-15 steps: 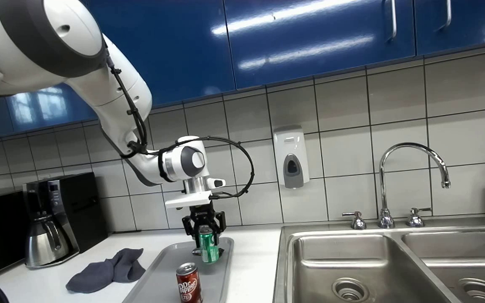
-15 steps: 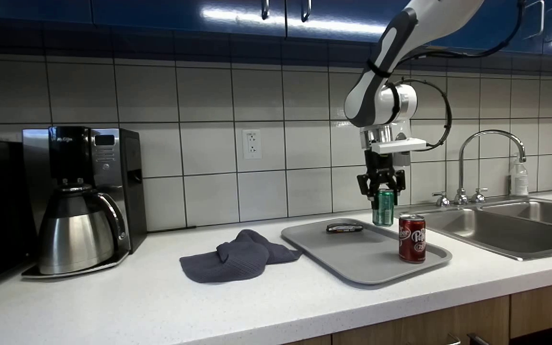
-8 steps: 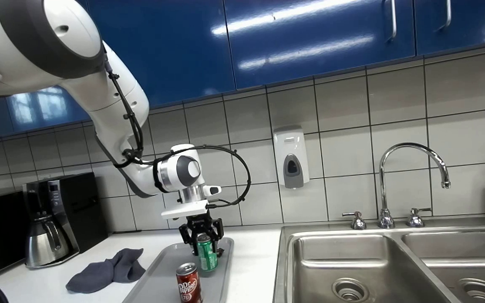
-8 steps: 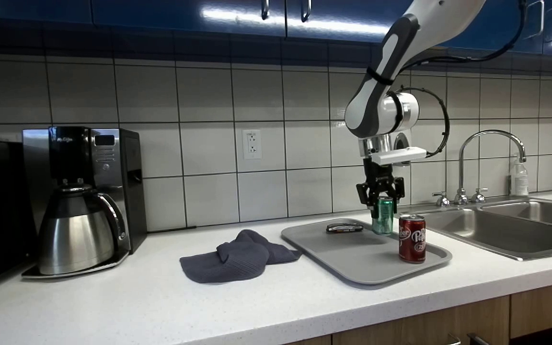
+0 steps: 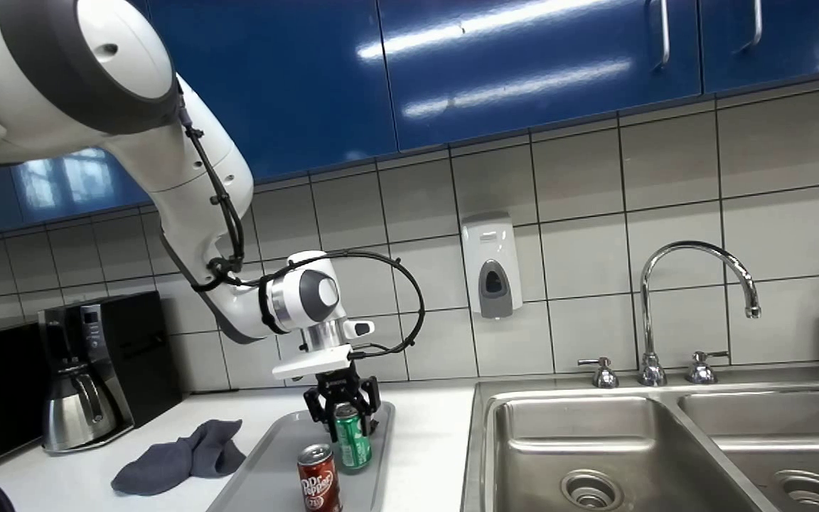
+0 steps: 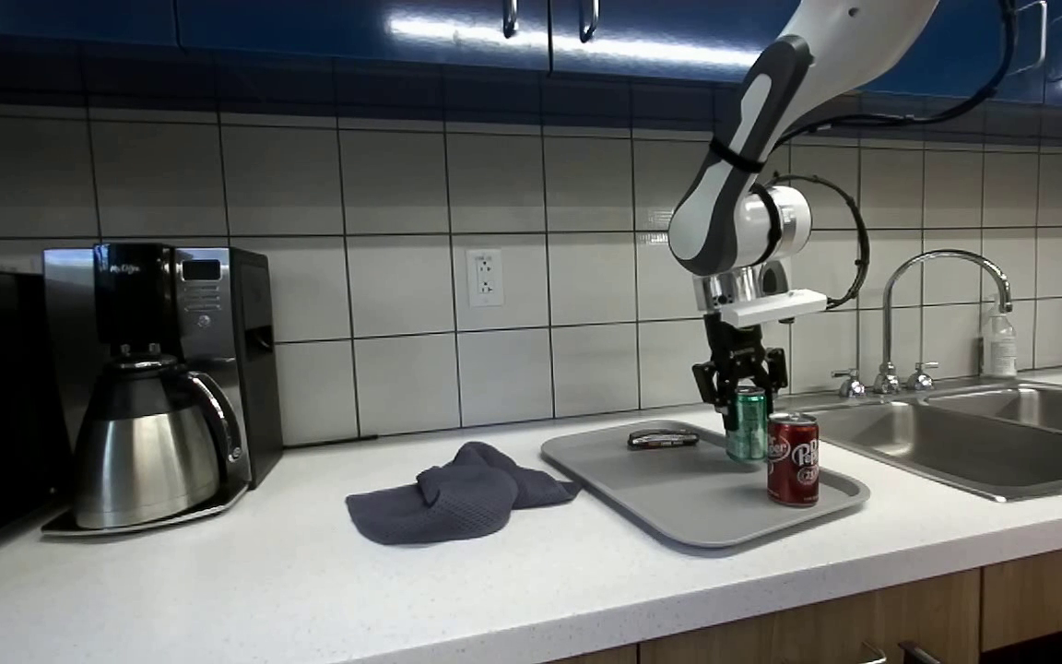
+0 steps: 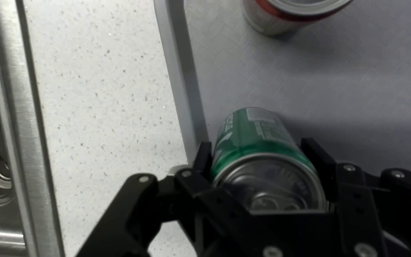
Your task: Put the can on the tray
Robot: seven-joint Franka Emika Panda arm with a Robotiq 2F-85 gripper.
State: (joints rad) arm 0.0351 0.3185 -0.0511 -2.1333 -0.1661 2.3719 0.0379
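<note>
A black two-fingered gripper (image 7: 259,156) clasps a green cylindrical metal can (image 6: 749,424) over a grey rectangular tray (image 6: 651,489) (contact unclear), nearer the back edge of the white bench (image 6: 310,590) than a red cylindrical metal can (image 6: 793,459).

Green can (image 5: 353,442) over gray tray (image 6: 674,493)

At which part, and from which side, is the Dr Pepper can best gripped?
Probably from above, closing on opposite sides of the upper body: the Dr Pepper can stands upright on the tray, with round, straight walls and its top uncovered. The gripper is shut on the green can, so it must release that first.
</note>
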